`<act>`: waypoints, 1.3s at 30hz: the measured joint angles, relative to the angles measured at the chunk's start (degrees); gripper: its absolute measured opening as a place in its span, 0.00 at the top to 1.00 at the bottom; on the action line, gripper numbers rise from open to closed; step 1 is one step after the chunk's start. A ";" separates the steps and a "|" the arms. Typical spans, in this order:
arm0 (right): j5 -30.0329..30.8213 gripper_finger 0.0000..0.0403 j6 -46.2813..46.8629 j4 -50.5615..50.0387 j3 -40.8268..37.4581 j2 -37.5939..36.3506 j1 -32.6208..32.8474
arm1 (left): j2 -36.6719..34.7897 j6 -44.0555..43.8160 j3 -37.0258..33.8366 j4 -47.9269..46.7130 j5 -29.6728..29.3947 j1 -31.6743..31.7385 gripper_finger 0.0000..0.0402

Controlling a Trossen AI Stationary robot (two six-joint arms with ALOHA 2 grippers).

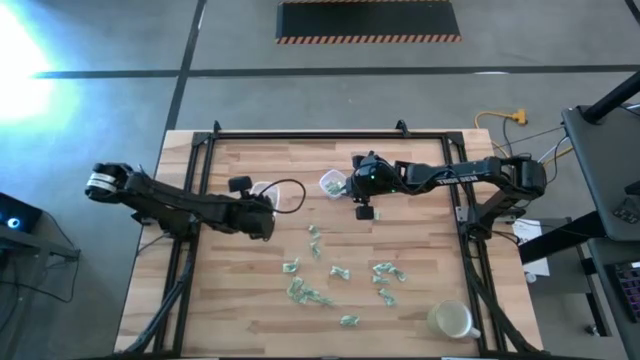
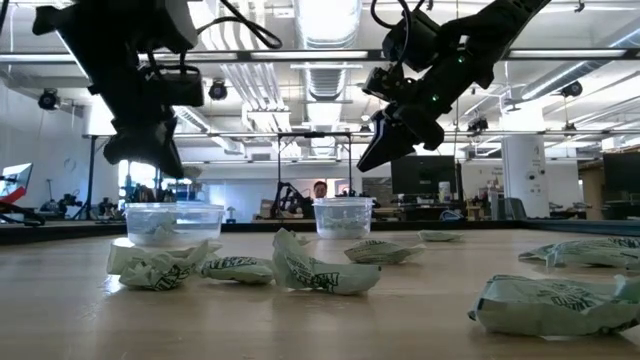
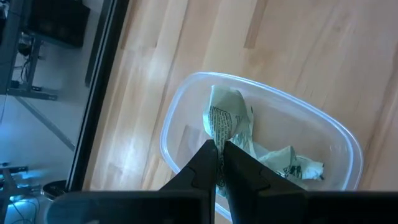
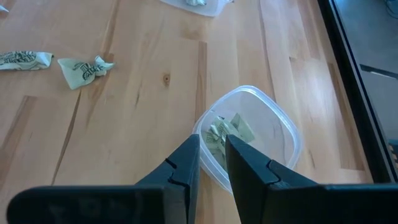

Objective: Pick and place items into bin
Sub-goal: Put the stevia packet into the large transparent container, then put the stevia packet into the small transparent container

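Two clear containers stand on the wooden table: one [image 1: 262, 188] under my left gripper [image 1: 270, 202], one [image 1: 332, 183] under my right gripper [image 1: 348, 186]. Each gripper hangs above its container, slanting down, and the left one is shut on a pale green-and-white wrapped piece. In the left wrist view, another piece [image 3: 287, 165] lies in the left container [image 3: 336, 134]. Several more items [image 1: 318, 262] lie scattered on the boards toward the near edge; they also show in the low view [image 2: 315, 272]. My left gripper pinches one end [image 3: 217, 138] of a crinkled wrapped piece between its two fingertips, slanting down from above. The piece sticks out beyond the tips, clear of the container under it. My right gripper has nothing between its two fingertips, which stand a little apart and slant down from above. The pieces below lie inside the container.
A pale cup-like tub [image 1: 451, 320] stands at the near right corner. A black frame [image 1: 300, 135] runs along the table's far edge and sides. Bare boards lie at the near left [image 1: 200, 300]. A person [image 2: 319, 189] shows far off in the room.
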 joint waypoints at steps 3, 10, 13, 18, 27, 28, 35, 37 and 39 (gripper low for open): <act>0.00 0.83 0.10 -0.01 -0.02 0.00 0.00 | 1.02 0.02 -1.07 1.23 0.41 0.00 0.98; 0.00 0.83 0.29 -0.01 -0.06 0.00 0.00 | 3.15 0.02 -1.85 1.28 0.48 0.00 0.83; 0.00 0.83 0.78 -0.08 -0.06 0.00 0.00 | 3.24 0.02 -1.85 1.35 0.16 0.00 0.74; -0.11 0.83 3.58 -5.15 0.13 0.00 0.00 | 2.87 0.09 -1.85 1.22 0.12 0.00 0.64; -0.16 0.83 12.88 -22.78 0.81 -0.07 0.00 | 2.62 0.52 0.35 0.58 0.38 -0.02 0.60; -0.16 0.83 14.02 -23.41 0.81 -0.09 0.00 | 2.61 0.52 0.48 0.58 0.64 -0.02 0.60; -2.69 0.83 19.24 -24.40 0.02 -0.09 0.00 | 2.59 0.52 0.38 0.52 2.39 -0.02 0.60; -5.44 0.83 19.39 -24.26 -0.79 -0.01 0.02 | 2.59 0.39 0.38 0.56 2.69 -0.02 0.60; -6.26 0.83 19.33 -23.06 -1.78 0.04 0.04 | 2.59 0.37 0.38 0.56 3.25 -0.02 0.60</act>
